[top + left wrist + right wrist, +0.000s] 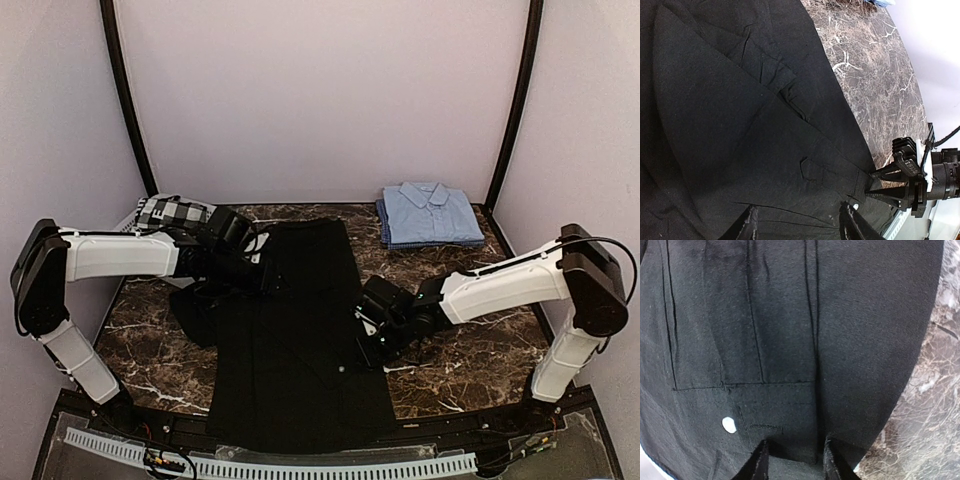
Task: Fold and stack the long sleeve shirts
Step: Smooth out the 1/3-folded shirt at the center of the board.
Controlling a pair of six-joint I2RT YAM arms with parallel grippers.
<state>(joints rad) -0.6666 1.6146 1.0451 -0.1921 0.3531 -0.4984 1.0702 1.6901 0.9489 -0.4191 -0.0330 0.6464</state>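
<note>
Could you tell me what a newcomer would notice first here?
The black shirt lies spread down the middle of the table, with the left arm and right arm reaching onto its sides. A blue shirt sits folded at the far right; a checked cloth lies at the far left.

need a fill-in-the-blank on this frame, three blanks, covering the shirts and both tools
1. The folded shirt at the far right corner of the table is light ____.
2. The left tool and the right tool are both over the ____ shirt spread in the middle.
3. So far ____ of the two shirts is folded.
Missing words: blue; black; one.
</note>
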